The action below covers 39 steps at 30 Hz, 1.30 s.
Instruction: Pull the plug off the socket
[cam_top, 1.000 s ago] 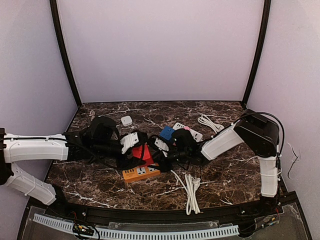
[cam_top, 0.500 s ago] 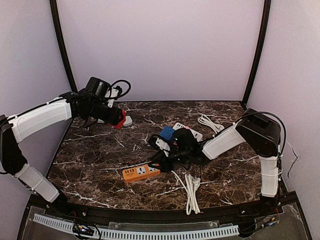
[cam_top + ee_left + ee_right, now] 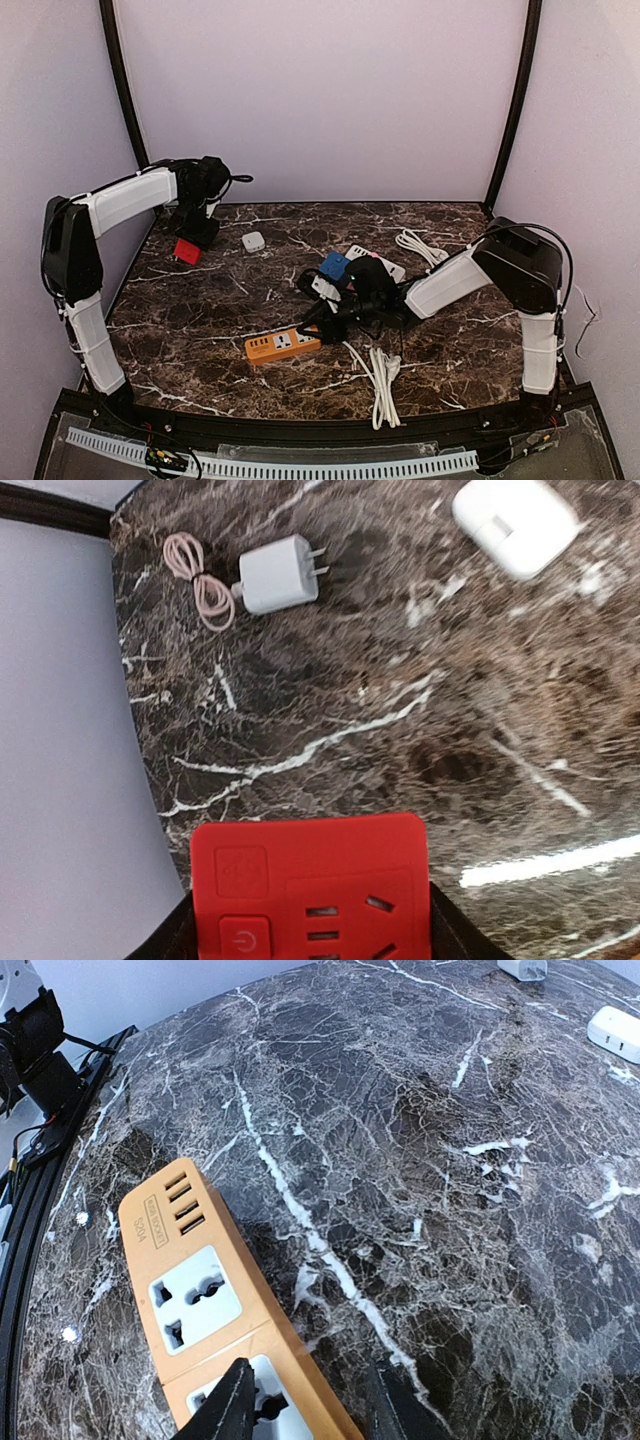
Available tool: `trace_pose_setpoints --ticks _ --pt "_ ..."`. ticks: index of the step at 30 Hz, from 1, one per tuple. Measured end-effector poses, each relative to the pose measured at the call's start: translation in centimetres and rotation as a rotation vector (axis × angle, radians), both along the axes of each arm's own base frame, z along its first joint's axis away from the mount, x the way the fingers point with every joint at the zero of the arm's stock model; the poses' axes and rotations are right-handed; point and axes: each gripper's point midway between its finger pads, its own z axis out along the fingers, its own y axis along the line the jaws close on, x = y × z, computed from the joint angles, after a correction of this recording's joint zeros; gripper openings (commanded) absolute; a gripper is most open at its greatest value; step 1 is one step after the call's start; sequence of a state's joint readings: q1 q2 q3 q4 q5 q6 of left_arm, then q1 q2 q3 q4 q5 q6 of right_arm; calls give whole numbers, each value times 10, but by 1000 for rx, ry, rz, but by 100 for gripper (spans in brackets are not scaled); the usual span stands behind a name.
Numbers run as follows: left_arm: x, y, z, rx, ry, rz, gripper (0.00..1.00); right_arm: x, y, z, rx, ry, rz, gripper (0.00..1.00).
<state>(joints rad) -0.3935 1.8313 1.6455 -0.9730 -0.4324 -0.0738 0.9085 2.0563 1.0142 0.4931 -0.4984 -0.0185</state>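
Note:
My left gripper is at the back left corner, shut on the red plug. In the left wrist view the plug is a red cube with a power button and socket slots. It sits between the black fingers, well above the marble. The socket is an orange power strip lying at the front centre, with no plug in it. My right gripper is at the strip's right end. In the right wrist view one fingertip rests on the strip, the other fingertip stands beside it, and the jaws are apart.
A white charger with a pink coiled cable lies by the back left edge. A white adapter sits nearby. A blue cube, a white strip and white cords crowd the centre right.
The left arm lifted the red plug away from the orange strip, swung it to the back left corner and held it well above the table. The right gripper stayed on the strip.

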Motion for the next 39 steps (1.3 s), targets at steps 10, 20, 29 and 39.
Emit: trace_pose_setpoints --ticks 10,20,29,39 --pt "-11 51 -77 300 312 1 12 0 -1 0 -1 5 1 37" --pt "-11 61 -93 350 377 -39 39 -1 -2 0 -2 9 2 37" --pt "-9 59 -95 340 381 -61 58 -1 -2 0 -2 11 4 37" --pt "-7 53 -99 302 381 -75 85 -2 -2 0 -1 15 4 37"
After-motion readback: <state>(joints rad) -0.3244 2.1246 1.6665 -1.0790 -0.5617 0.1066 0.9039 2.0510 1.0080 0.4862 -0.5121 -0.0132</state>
